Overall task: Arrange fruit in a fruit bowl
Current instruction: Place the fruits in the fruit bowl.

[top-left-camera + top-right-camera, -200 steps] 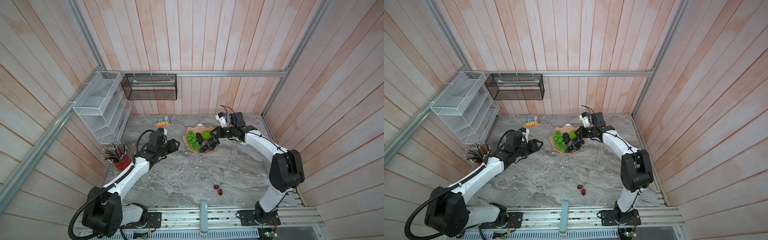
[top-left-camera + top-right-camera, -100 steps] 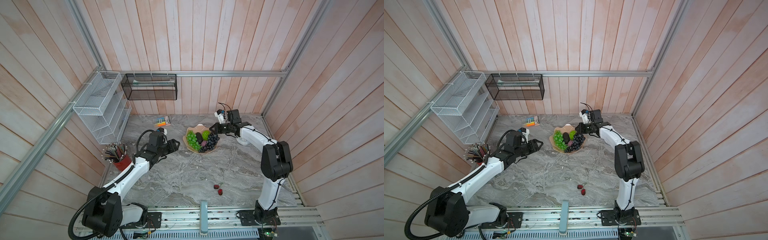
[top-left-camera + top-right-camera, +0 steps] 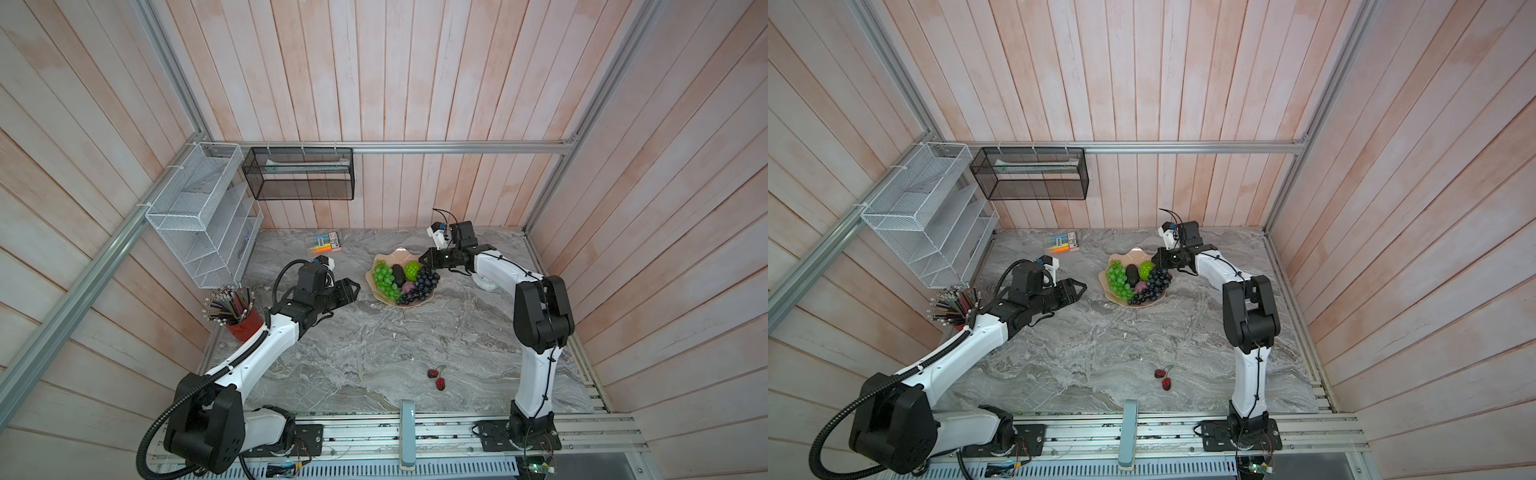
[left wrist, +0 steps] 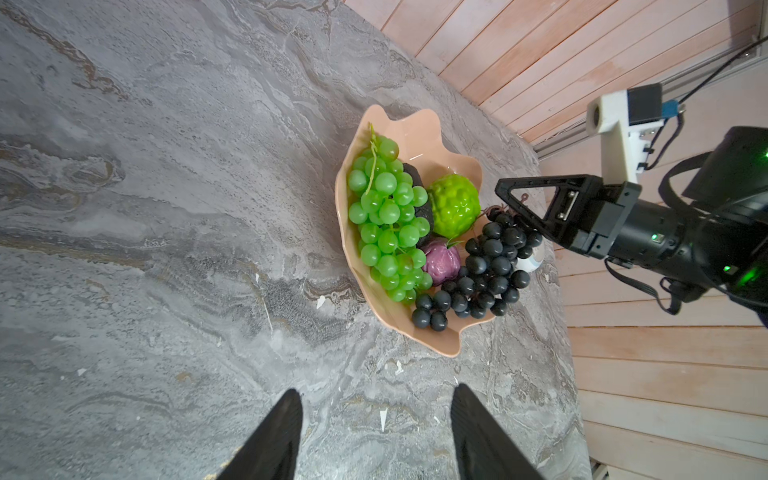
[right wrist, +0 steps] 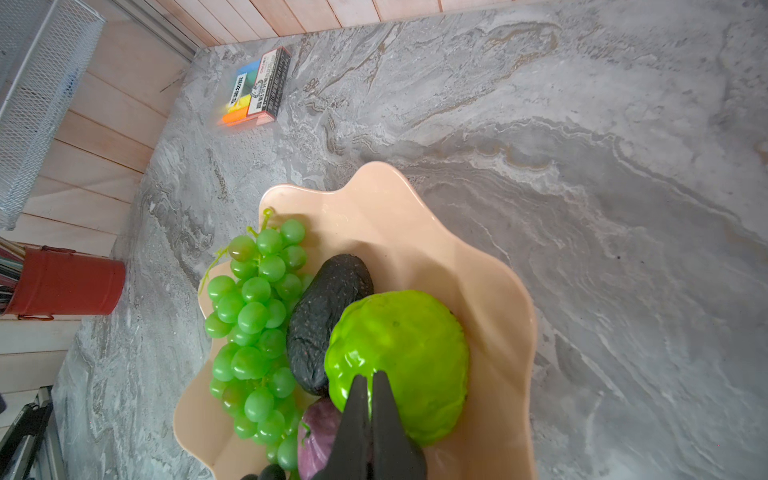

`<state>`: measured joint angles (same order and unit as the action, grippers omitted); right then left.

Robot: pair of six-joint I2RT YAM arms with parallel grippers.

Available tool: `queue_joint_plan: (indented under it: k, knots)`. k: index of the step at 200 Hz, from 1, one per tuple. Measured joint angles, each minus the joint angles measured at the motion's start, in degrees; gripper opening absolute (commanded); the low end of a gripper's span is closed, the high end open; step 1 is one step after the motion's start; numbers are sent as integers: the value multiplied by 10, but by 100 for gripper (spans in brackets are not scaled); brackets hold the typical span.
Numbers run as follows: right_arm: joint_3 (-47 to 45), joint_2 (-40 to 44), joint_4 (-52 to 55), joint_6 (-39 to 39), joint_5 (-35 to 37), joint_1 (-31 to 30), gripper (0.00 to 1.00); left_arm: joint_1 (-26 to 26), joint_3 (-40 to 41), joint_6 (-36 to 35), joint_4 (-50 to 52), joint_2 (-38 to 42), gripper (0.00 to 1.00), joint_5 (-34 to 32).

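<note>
Presently five fruits sit in the fruit bowl [image 3: 390, 252], which stands toward the back of the marble table [image 3: 365, 349], between the two arms. The green grape bunch [image 4: 386, 224] drapes along the rim on the left arm's side. The dark purple grape bunch [image 4: 482, 270] lies on the opposite side, its outer berries at or just over the rim. Wedged between them are the dark avocado [image 5: 328, 316], the bumpy lime-green ball [image 5: 399, 357] and the small purple ball [image 4: 442, 264]. Packing the round pieces between the soft bunches likely keeps them from rolling. The right gripper [image 5: 370, 378] hangs over the bowl's edge with jaws pressed together and the dark bunch's stem between them. Its tips sit beside the lime-green ball and at the stem end of the dark bunch, though I cannot tell whether they touch the ball. Closed jaws can hold a bunch by its thin stem, so this looks like lowering the dark bunch into the bowl. The left gripper [image 4: 374, 432] is raised, spread open and empty, facing the bowl from well apart, probably kept clear of the other arm. The red cherries [image 3: 436, 376] lie on bare table near the front rail, well apart from the bowl and nearer the right arm's base. They are the one fruit not yet placed, so I judge the task mostly done.
</note>
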<state>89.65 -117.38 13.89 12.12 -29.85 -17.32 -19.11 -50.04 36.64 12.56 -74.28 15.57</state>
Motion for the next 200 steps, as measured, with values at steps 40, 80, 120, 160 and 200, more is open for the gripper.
queue_joint_plan:
  k: [40,80,120,160,200]
  knots:
    - [0,-8,-8,-3,1,0,0,0,0,0,1,0,60,0]
    - [0,-10,-16,-4,4,-1,0,0,0,0,1,0,60,1]
    - [0,-15,-25,-6,6,-8,0,0,0,0,1,0,60,2]
    - [0,-17,-26,-10,18,-15,12,0,0,0,2,0,60,2]
    - [0,-17,-23,-21,37,-17,24,0,0,0,3,0,62,2]
